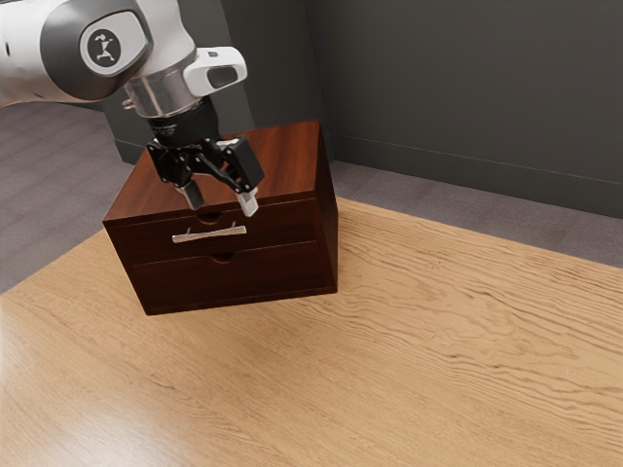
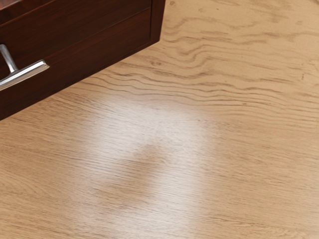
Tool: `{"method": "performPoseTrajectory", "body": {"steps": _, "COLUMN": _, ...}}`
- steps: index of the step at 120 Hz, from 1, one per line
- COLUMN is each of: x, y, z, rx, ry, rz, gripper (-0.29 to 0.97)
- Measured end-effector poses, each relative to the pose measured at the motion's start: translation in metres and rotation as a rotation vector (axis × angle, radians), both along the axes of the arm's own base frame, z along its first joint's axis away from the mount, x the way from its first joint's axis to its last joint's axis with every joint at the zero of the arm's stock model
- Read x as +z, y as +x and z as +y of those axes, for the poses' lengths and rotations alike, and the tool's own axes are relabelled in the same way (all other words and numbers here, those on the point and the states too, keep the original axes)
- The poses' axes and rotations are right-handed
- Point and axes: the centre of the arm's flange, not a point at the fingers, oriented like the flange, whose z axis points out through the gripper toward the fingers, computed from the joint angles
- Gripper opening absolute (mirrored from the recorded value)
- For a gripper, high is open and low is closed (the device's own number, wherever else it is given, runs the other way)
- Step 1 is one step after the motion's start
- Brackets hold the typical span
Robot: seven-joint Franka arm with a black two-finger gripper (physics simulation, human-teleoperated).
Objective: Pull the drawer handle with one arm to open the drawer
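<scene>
A dark wooden drawer box (image 1: 282, 161) stands on the table toward the exterior view's left. Its upper drawer front (image 1: 282, 222) carries a silver bar handle (image 1: 209, 233). The drawer front sits flush with the box. My black gripper (image 1: 222, 199) hangs just above the handle, in front of the box's top edge, with its fingers spread and nothing between them. In the wrist view one end of the handle (image 2: 20, 73) and a corner of the box (image 2: 99, 35) appear.
A light wooden table (image 1: 409, 350) stretches wide in front of the box and to the exterior view's right. A dark wall (image 1: 467, 78) stands behind. A grey floor (image 1: 49, 185) lies beyond the table's edge.
</scene>
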Motion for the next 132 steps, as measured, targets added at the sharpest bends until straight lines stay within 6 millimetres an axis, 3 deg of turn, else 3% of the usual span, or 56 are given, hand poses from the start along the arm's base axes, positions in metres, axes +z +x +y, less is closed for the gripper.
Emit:
{"method": "performPoseTrajectory", "body": {"steps": 24, "x": 0.006, "y": -0.003, "z": 0.004, "rx": 0.008, "ry": -0.027, "rz": -0.012, "gripper": 0.68}}
{"method": "performPoseTrajectory", "body": {"steps": 34, "x": 0.066, "y": -0.032, "z": 0.004, "rx": -0.018, "ry": -0.013, "rz": -0.132, "gripper": 0.68}}
{"method": "performPoseTrajectory", "body": {"steps": 44, "x": 0.133, "y": -0.085, "z": 0.003, "rx": -0.1, "ry": 0.025, "rz": -0.268, "gripper": 0.68}}
{"method": "performPoseTrajectory", "body": {"steps": 49, "x": 0.149, "y": -0.1, "z": 0.001, "rx": -0.175, "ry": 0.038, "rz": -0.305, "gripper": 0.68}}
{"method": "performPoseTrajectory", "body": {"steps": 54, "x": 0.153, "y": -0.104, "z": -0.009, "rx": -0.267, "ry": 0.037, "rz": -0.312, "gripper": 0.68}}
{"method": "performPoseTrajectory", "body": {"steps": 66, "x": 0.13, "y": -0.073, "z": -0.021, "rx": -0.451, "ry": 0.03, "rz": -0.271, "gripper": 0.68}}
{"method": "performPoseTrajectory", "body": {"steps": 78, "x": 0.115, "y": -0.055, "z": -0.021, "rx": -0.585, "ry": 0.072, "rz": -0.254, "gripper": 0.68}}
{"method": "performPoseTrajectory", "body": {"steps": 101, "x": 0.056, "y": -0.001, "z": 0.0, "rx": -0.77, "ry": 0.163, "rz": -0.183, "gripper": 0.68}}
{"method": "performPoseTrajectory", "body": {"steps": 132, "x": 0.0, "y": 0.057, "z": 0.031, "rx": -0.977, "ry": 0.316, "rz": -0.203, "gripper": 0.67}}
